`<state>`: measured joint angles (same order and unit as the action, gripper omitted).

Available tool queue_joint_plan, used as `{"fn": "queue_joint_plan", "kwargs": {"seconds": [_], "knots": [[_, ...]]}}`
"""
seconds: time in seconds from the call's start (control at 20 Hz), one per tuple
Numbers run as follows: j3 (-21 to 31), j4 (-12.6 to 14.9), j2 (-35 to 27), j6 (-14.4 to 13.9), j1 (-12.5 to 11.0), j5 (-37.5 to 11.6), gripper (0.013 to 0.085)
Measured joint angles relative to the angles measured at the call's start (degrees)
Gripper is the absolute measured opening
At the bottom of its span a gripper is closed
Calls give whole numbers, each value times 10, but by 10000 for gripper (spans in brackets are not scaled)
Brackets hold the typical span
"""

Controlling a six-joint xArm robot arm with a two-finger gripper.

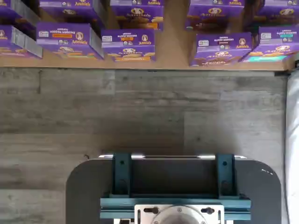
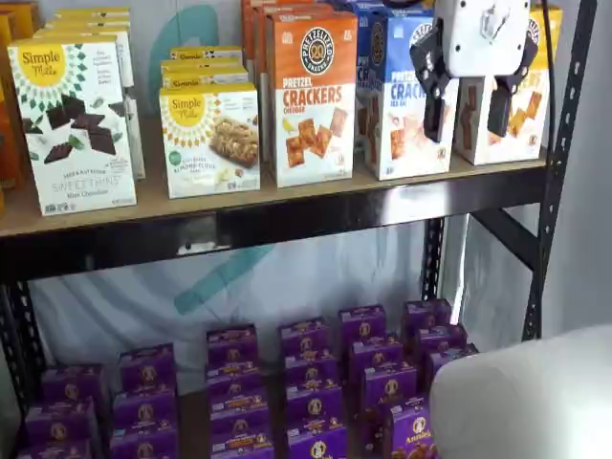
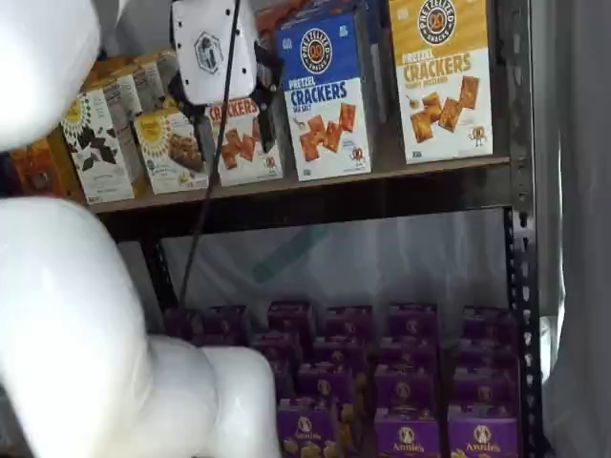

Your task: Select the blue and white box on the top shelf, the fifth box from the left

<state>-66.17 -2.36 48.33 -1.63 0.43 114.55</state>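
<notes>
The gripper (image 2: 469, 110) hangs in front of the top shelf (image 2: 287, 215), its white body high up and its two black fingers (image 2: 433, 113) pointing down with a plain gap between them and no box in that gap, so it is open. In that shelf view the fingers sit in front of the right edge of the blue and white box (image 2: 406, 96) and the yellow-topped box (image 2: 507, 105) next to it; whether they touch either box cannot be told. In both shelf views the blue and white box (image 3: 325, 95) stands upright at the front of the top shelf, between the orange-topped box (image 2: 311, 96) on one side and the yellow-topped box on the other. Farther from the gripper along the same shelf stand a short almond flour bar box (image 2: 210, 139) and a tall mint chocolate box (image 2: 72, 124). Below the top shelf, rows of purple boxes (image 2: 306, 392) fill the lower level. The wrist view shows those purple boxes (image 1: 126, 44) on a tan board, grey wood-look flooring (image 1: 140, 112) beside them, and the dark mount with teal brackets (image 1: 173, 186).
</notes>
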Motion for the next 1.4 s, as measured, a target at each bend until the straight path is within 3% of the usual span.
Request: {"fn": "queue_joint_plan", "kwargs": {"seconds": [0.05,0.15,0.9,1.1,1.4], "knots": [[6,-2,6,2,-2,-10,850],[47,-24,52,16,-22,-85,850],[54,-14,52,12,-13,-111,850],[52,4,43,14,-11,-147,850],[18,15,0,37,-34,-201,850]]}}
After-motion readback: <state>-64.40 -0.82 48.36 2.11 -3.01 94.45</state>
